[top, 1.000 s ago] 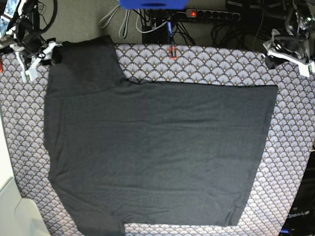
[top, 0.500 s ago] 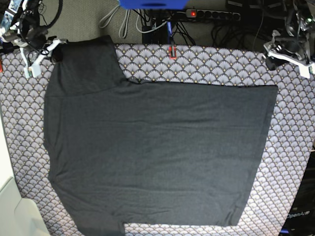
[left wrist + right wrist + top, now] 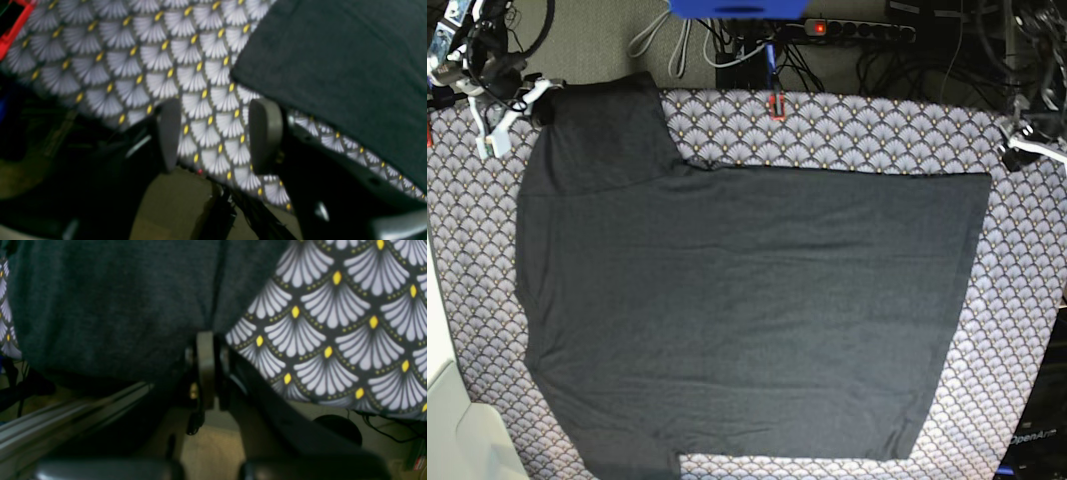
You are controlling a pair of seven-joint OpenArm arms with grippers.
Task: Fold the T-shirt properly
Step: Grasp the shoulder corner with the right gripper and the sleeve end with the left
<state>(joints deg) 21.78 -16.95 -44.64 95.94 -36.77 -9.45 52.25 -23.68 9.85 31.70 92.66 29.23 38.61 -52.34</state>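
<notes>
Two grey pads (image 3: 265, 133) of the left gripper (image 3: 215, 135) show in the left wrist view. They stand apart with nothing between them. Under them lies the tablecloth (image 3: 140, 56), with white fans and yellow dots. The T-shirt (image 3: 340, 66) is dark grey and fills the upper right of this view. Its edge lies near one pad but does not touch it.

Next, the right wrist view. The right gripper (image 3: 206, 370) is pinched shut, its pads pressed together. It sits right at the edge of the T-shirt (image 3: 110, 303), and the dark cloth seems to be caught between the pads. The tablecloth (image 3: 333, 326) shows on the right side.

Last, the base view. The T-shirt (image 3: 747, 310) lies spread flat on the table, over the tablecloth (image 3: 1027, 260). One sleeve reaches up to the top left corner. The right gripper (image 3: 527, 100) is there, at the tip of that sleeve. The left gripper (image 3: 1032, 145) is at the far right edge, off the shirt. A power strip (image 3: 857, 30) lies on the floor behind the table.
</notes>
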